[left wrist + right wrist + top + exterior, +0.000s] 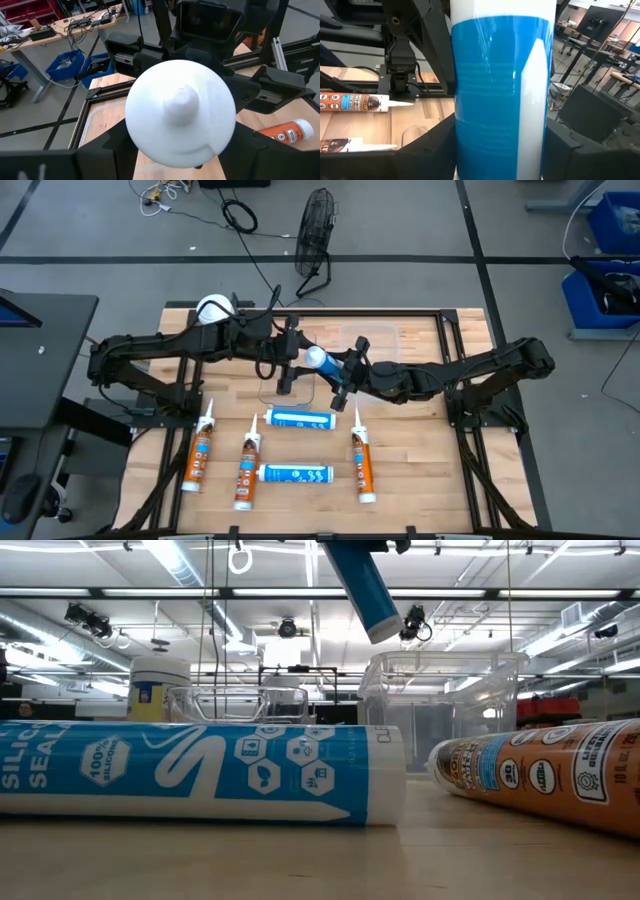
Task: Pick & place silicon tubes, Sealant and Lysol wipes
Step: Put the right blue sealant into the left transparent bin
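Spanning both arms' clamped fingers [340, 380], a blue-and-white tube [318, 360], aloft mid-table.

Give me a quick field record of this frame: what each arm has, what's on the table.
right gripper: shut on a blue tube, lifted over the clear bin
left gripper: fingers around the tube's white end, grip not certain
handover: both grippers meet mid-table at the tube
Lysol wipes: standing at the table's far left, under the left arm
blue tubes lying: two
orange tubes lying: three
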You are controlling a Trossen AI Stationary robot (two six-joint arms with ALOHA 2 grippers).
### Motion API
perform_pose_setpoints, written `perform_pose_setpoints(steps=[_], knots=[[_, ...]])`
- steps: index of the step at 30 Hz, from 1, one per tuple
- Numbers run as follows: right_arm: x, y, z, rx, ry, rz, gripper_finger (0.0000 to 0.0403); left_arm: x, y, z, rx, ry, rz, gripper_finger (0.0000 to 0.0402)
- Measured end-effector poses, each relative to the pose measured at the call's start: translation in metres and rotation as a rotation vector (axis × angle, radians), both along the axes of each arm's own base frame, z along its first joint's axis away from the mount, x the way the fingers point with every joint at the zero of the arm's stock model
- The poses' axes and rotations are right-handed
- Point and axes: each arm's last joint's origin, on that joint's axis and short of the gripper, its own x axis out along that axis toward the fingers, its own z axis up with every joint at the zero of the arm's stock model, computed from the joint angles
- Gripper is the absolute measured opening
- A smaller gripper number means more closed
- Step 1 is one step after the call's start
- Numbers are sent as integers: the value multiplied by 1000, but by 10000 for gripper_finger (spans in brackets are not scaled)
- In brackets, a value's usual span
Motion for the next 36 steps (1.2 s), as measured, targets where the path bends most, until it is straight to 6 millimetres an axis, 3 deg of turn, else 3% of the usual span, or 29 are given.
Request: perform_pose_setpoints(steps=[8, 24, 36], knots=[[0, -5, 0, 52, -22, -33, 282, -2, 2, 2, 22, -10, 13, 217], [-2, -7, -4, 30, 38, -37, 267, -26, 6, 14, 43, 2, 81, 217], [-16, -7, -2, 47, 107, -29, 267, -54, 26, 13, 75, 138, 278, 217]])
